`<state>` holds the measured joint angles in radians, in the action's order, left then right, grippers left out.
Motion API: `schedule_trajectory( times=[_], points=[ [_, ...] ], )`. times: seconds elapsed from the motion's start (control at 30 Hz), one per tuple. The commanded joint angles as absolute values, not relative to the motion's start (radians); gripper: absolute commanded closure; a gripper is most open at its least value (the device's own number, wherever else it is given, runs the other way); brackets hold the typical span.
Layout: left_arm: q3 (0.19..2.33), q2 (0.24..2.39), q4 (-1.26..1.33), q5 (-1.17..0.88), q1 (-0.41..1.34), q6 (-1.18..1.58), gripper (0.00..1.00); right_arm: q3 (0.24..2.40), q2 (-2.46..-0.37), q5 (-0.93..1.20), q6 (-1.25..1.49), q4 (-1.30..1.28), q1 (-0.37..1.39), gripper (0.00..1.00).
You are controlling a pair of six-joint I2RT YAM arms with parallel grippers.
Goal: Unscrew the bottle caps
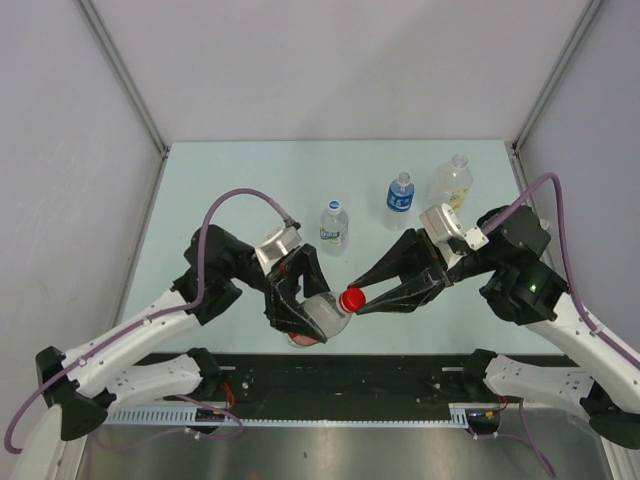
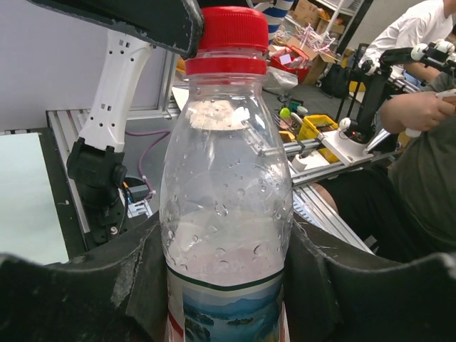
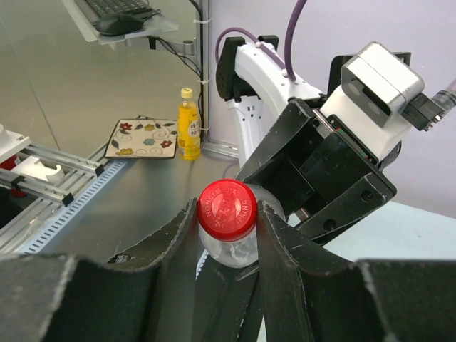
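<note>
My left gripper (image 1: pixel 305 312) is shut on the small red-labelled clear bottle (image 2: pixel 226 214) and holds it tilted above the table's near edge. Its red cap (image 1: pixel 352 298) points toward the right arm. My right gripper (image 3: pixel 228 214) is shut on that red cap (image 3: pixel 227 209), one finger on each side. The white-and-blue-labelled bottle (image 1: pixel 334 226) with a blue cap, the blue-labelled bottle (image 1: pixel 400 198) with a blue cap, and the wider bottle (image 1: pixel 452 184) with a white cap stand upright farther back.
Grey walls enclose the pale green table (image 1: pixel 240 190) on three sides. A black strip and metal rail (image 1: pixel 340 385) run along the near edge by the arm bases.
</note>
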<state>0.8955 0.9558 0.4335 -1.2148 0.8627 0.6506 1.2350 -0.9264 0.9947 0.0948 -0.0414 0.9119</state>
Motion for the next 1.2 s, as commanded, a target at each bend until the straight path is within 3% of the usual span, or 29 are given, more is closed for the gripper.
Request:
schedule_trajectory(
  times=[0.0, 0.13, 0.23, 0.33, 0.37, 0.47, 0.57, 0.77, 1.07, 1.17],
  points=[
    [0.936, 0.939, 0.598, -1.170, 0.844, 0.663, 1.00, 1.223, -0.951, 1.120, 0.087, -0.222, 0.913, 1.00],
    [0.957, 0.927, 0.485, -1.141, 0.842, 0.591, 1.00, 1.223, -0.948, 1.074, 0.103, -0.235, 0.902, 1.00],
    [0.974, 0.911, 0.379, -1.086, 0.842, 0.508, 1.00, 1.223, -0.939, 1.014, 0.117, -0.236, 0.894, 0.89],
    [0.973, 0.894, 0.298, -0.988, 0.842, 0.436, 1.00, 1.223, -0.925, 0.956, 0.123, -0.239, 0.891, 0.70],
    [0.970, 0.884, 0.288, -0.971, 0.842, 0.411, 1.00, 1.223, -0.917, 0.942, 0.126, -0.239, 0.890, 0.59],
    [0.963, 0.870, 0.265, -0.931, 0.842, 0.388, 1.00, 1.223, -0.899, 0.885, 0.146, -0.229, 0.878, 0.43],
    [0.962, 0.865, 0.244, -0.908, 0.842, 0.368, 1.00, 1.223, -0.879, 0.839, 0.170, -0.215, 0.867, 0.35],
    [0.950, 0.844, 0.209, -0.806, 0.842, 0.331, 1.00, 1.226, -0.850, 0.732, 0.212, -0.201, 0.838, 0.26],
    [0.905, 0.804, 0.094, -0.415, 0.853, 0.201, 1.00, 1.232, -0.769, 0.212, 0.330, -0.184, 0.834, 0.26],
    [0.885, 0.781, 0.060, -0.186, 0.909, 0.109, 1.00, 1.232, -0.752, 0.044, 0.403, -0.186, 0.836, 0.27]
  ],
)
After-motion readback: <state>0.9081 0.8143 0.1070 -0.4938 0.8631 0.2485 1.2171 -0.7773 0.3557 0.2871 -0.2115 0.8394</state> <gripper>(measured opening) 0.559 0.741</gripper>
